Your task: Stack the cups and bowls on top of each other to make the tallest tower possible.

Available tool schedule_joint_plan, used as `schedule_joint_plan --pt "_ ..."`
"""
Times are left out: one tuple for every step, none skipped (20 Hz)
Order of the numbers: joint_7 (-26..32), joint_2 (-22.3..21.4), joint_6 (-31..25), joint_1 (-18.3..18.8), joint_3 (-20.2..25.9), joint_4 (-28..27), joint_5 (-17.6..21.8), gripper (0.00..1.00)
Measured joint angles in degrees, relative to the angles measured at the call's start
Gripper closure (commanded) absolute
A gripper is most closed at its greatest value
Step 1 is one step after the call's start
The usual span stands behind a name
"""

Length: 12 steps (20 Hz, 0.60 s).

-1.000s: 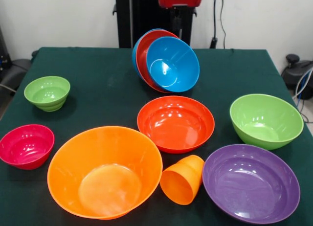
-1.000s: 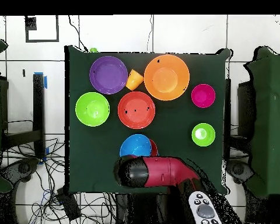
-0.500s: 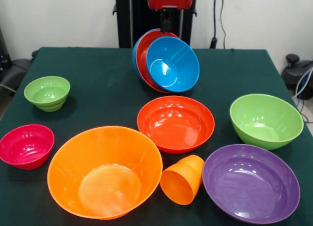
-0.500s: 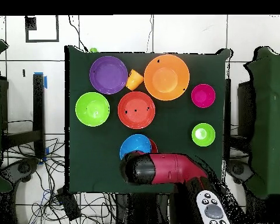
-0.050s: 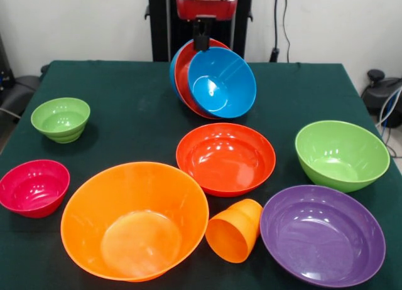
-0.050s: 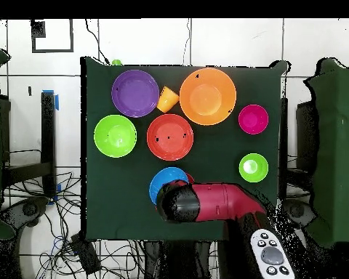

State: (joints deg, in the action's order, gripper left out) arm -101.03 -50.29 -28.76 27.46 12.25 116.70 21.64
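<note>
Arm shifts sideways above the tipped pile [image 5: 212, 78] of nested bowls; hand [image 5: 201, 41] grip state cannot be told; stacking unstarted

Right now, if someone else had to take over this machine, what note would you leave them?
Hand: above the tilted pile's top rim; open or shut, cannot tell.
Pile: blue, red and blue bowls nested, lying on their side at the table's far middle.
Loose on the cloth: red-orange bowl in the middle, large orange bowl, cup on its side between the orange and purple bowls, purple bowl, two green bowls, magenta bowl.
Done: three bowls nested.
Left: right the pile, then add everything else.
</note>
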Motion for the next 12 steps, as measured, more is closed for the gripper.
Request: schedule_joint_plan --pt "0.0 0.1 0.0 0.3 0.1 -0.5 0.0 1.00" --pt "0.0 0.3 0.0 0.7 0.2 -0.9 0.0 1.00" --pt "0.0 0.4 0.0 1.0 0.2 -1.4 0.0 1.00" --pt "0.0 0.5 0.0 1.3 0.3 -1.7 0.0 1.00" --pt "0.0 0.9 -0.1 2.0 0.4 -2.8 0.0 1.00" --pt "0.0 0.9 -0.1 2.1 0.4 -2.9 0.0 1.00" --pt "0.0 1.2 -0.3 2.6 0.5 -3.6 0.0 1.00" --pt "0.0 1.4 -0.4 2.8 0.6 -4.0 0.0 1.00" --pt "0.0 1.5 -0.7 3.1 0.7 -4.5 0.0 1.00" --pt "0.0 1.6 -0.9 3.3 0.8 -4.9 0.0 1.00" --pt "0.0 1.7 -1.5 3.8 1.0 -5.7 0.0 1.00" --pt "0.0 1.8 -1.9 4.0 1.2 -6.0 0.0 1.00"
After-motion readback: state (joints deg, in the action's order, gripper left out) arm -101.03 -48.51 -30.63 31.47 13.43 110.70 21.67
